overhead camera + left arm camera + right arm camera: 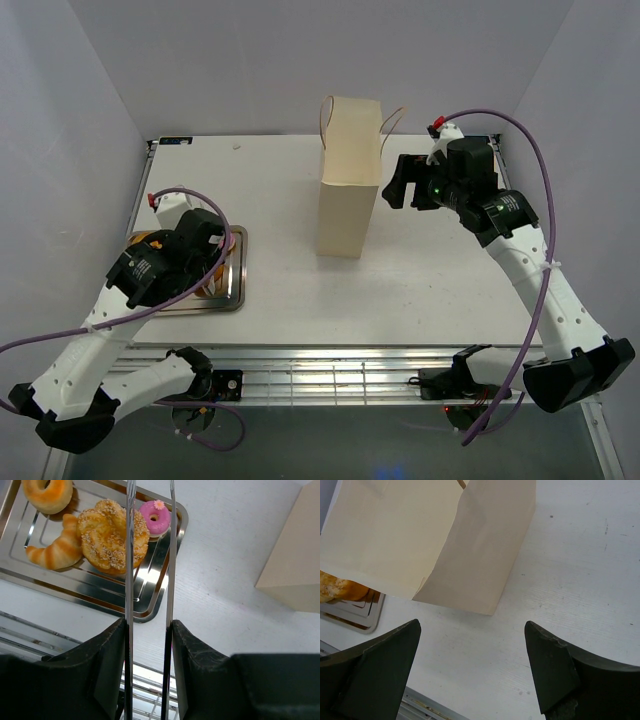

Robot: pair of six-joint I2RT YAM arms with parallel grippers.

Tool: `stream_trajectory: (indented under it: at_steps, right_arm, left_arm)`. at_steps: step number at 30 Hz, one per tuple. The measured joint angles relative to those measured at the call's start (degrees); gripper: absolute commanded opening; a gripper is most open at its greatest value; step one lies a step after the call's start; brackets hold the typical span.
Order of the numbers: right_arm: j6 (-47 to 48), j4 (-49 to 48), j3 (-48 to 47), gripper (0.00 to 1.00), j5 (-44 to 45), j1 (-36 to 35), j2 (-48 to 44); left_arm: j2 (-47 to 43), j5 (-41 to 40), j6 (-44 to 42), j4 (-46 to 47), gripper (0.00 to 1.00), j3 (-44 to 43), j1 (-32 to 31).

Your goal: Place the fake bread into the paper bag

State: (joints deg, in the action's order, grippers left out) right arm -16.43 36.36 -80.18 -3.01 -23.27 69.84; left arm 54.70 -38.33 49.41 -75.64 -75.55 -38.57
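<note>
The fake bread lies on a silver tray (90, 592) in the left wrist view: a sesame bagel (112, 535), a croissant (55, 550), a golden ring bun (47, 492) and a small pink donut (154, 516). My left gripper (148, 625) is part open around long metal tweezers (130, 555), whose two arms reach over the bagel and donut; their tips are out of view. The cream paper bag (348, 180) stands upright mid-table, its top open. My right gripper (395, 182) is open and empty, just right of the bag (420, 540).
The tray (236, 290) sits at the table's left front, mostly under my left arm. The table's front edge with metal rails (330, 375) runs close to the tray. White walls enclose the back and both sides.
</note>
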Motion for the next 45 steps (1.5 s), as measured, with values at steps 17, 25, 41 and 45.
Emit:
stream_trajectory:
  at_steps: [17, 25, 41, 45]
  right_arm:
    - [1.7, 0.3, -0.7, 0.90, 0.0, 0.0, 0.3]
    - [1.6, 0.8, -2.5, 0.90, 1.3, 0.0, 3.3]
    - [-4.3, -1.4, -11.6, 0.90, 1.3, 0.0, 12.8]
    - [-5.6, -2.0, -11.6, 0.84, 1.6, 0.0, 14.3]
  left_arm:
    - [5.2, 2.5, -9.7, 7.4, 0.52, 7.3, 11.7]
    - [6.4, 7.0, -15.6, 13.3, 0.51, 8.5, 16.7]
    - [4.9, 9.7, -18.4, 14.8, 0.50, 8.4, 17.5]
    - [4.0, 10.1, -18.4, 14.8, 0.50, 8.5, 17.5]
